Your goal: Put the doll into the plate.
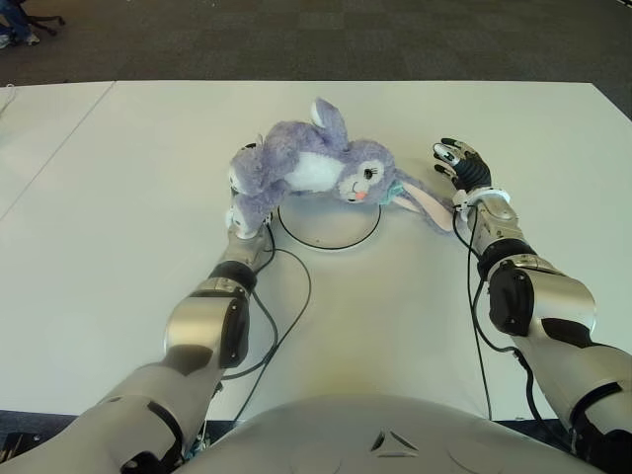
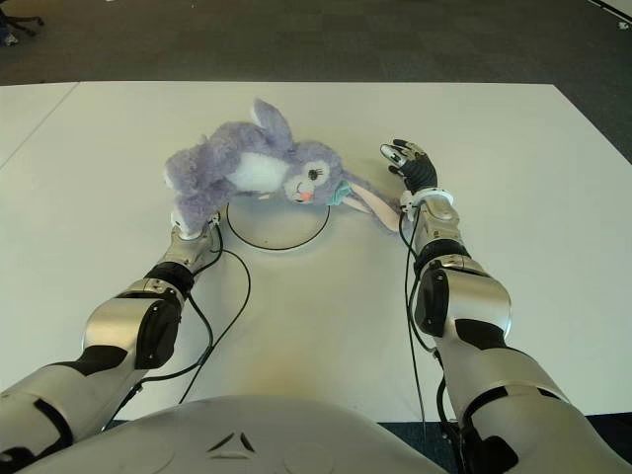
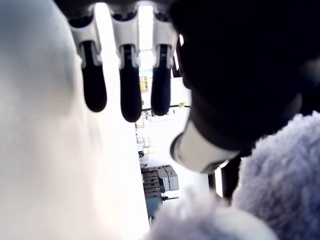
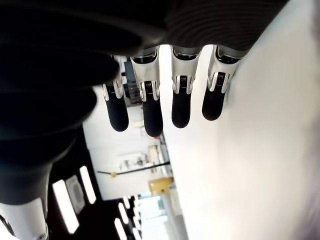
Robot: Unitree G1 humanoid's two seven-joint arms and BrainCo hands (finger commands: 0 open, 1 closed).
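Doll (image 1: 316,170) sprawled over far rim of plate (image 1: 331,229), just right of left robot hand (image 1: 244,219), which touches its body, fingers straight. Right robot hand (image 1: 461,164) spread, moving beside ear. Risk: doll flops off rim, no firm hold.

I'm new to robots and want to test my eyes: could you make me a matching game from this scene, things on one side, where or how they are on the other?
Things:
1. doll
2. plate
3. left hand
4. right hand

States:
A. open, holding nothing, beside the doll's long ear
B. flat on the table, partly under the doll
C. under the doll's body end
D. lying across the plate's far rim

Pairs: 1-D, 2-B, 3-C, 4-A
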